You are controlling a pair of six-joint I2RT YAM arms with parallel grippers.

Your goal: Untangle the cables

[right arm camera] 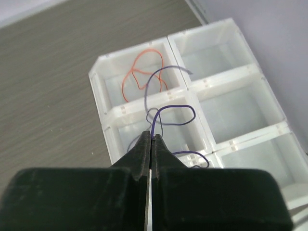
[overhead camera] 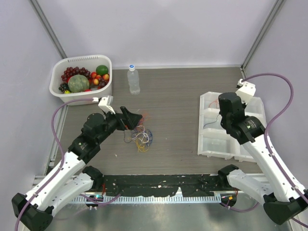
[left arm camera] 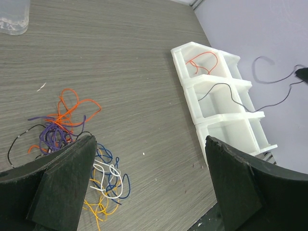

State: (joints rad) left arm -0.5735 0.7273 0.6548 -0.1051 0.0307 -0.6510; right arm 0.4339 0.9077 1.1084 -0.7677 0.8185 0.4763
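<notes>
The right claw (right arm camera: 151, 138) pinches a purple cable (right arm camera: 177, 107) above the tray (right arm camera: 130, 49). The left claw (left arm camera: 150, 144) is spread, cables (left arm camera: 60, 132) just below it.

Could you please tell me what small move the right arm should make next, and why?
Probably lower a little and open the right claw: it is shut on a purple wire that hangs over a compartment of the tray, beside the one holding the orange wire.

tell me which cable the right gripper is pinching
The purple cable: it alone is clamped in the shut right gripper, looping above the tray. The orange cable lies loose in a compartment; the tangled pile sits on the table.
</notes>
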